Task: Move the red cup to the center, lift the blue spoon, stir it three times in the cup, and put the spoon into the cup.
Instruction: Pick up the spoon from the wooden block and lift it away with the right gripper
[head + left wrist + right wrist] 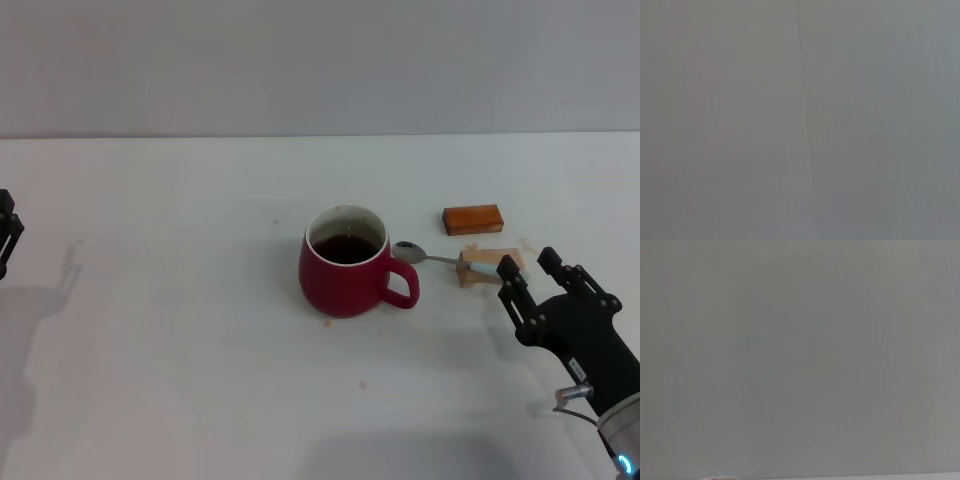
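Note:
The red cup [344,266] stands upright near the middle of the white table [180,330], dark liquid inside, handle turned toward the right. Just right of it lies the blue spoon [445,260], silver bowl by the cup's handle, pale blue handle end resting on a tan wooden block [483,267]. My right gripper [530,266] hovers open at the right, fingertips close by the spoon's handle end and apart from it. Only a sliver of my left gripper [8,235] shows at the far left edge. Both wrist views hold only plain grey surface.
An orange-brown rectangular block [472,219] lies behind the tan block, right of the cup. A few small brown specks dot the tabletop in front of the cup. A grey wall rises behind the table's far edge.

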Tool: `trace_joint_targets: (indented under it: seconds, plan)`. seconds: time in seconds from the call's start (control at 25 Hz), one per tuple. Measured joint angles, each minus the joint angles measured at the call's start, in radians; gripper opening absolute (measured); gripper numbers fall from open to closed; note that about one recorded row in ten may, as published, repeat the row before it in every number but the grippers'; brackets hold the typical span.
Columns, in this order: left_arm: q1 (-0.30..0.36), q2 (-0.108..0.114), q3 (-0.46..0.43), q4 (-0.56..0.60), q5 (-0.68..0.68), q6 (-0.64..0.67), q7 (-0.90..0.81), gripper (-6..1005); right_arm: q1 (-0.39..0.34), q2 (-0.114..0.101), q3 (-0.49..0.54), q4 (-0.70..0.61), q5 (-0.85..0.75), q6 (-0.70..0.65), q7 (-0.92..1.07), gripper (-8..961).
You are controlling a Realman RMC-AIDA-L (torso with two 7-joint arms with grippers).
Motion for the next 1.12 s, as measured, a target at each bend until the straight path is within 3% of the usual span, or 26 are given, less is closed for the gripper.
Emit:
trace_joint_targets:
  seconds: [0.4, 1.12]
  plan:
    - [0.001, 0.0, 0.0, 0.0, 0.0, 0.002, 0.0, 858, 0.002, -0.001, 0.011, -0.012, 0.039, 0.021, 0.008, 611]
    - [0.002, -0.002, 0.0, -0.001, 0.0, 0.002, -0.002, 858, 0.087, -0.001, 0.002, -0.065, 0.034, 0.132, 0.062, 645]
